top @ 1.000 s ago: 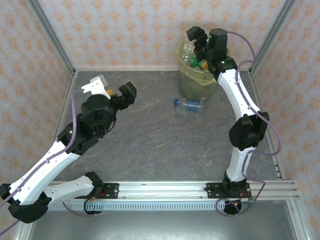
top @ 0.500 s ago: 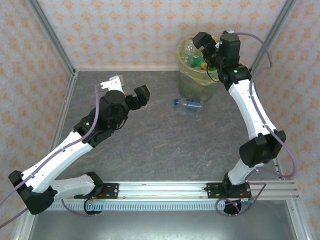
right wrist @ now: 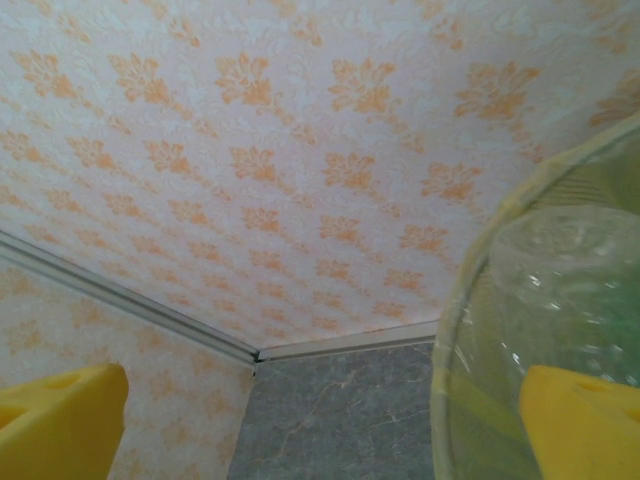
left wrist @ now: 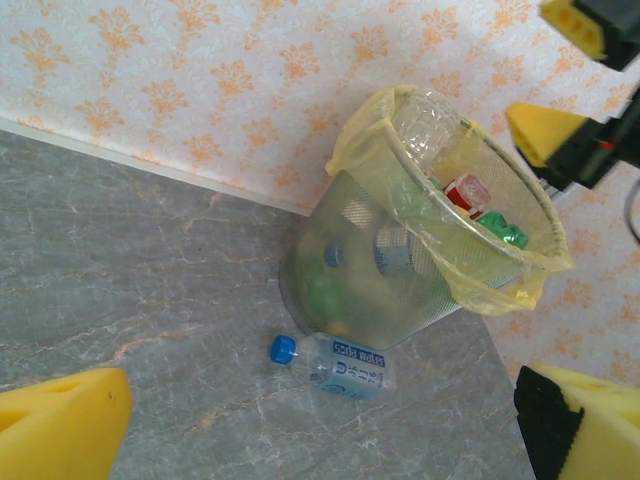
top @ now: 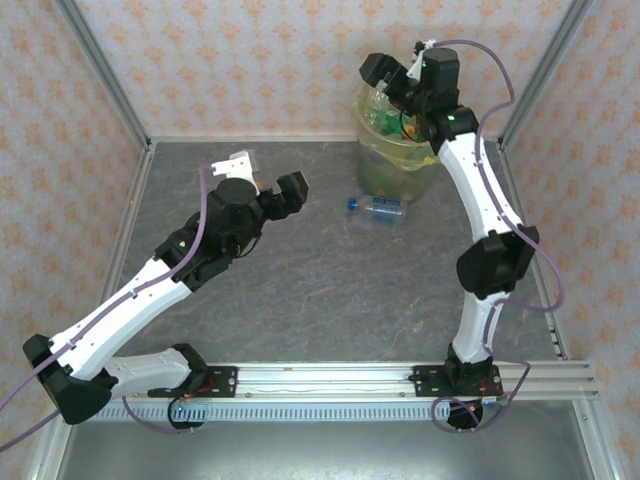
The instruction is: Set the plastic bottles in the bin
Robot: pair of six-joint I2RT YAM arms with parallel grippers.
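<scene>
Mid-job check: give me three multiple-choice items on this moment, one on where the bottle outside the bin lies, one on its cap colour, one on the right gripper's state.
1. Where does the loose bottle lie?
A. On the table, beside the base of the bin
B. Between the left gripper's fingers
C. At the near edge, by the arm bases

2. What colour is its cap?
A. Red
B. Blue
C. White

3. How is the right gripper?
A. Shut on a bottle
B. Open and empty, up at the bin's rim
C. Shut, resting on the table

Key: 1 A, the left wrist view shows it on its side next to the bin's base. 2 B, the cap is plainly blue there. 3 B, the right wrist view has its yellow pads far apart with nothing between them, the rim close by.
</scene>
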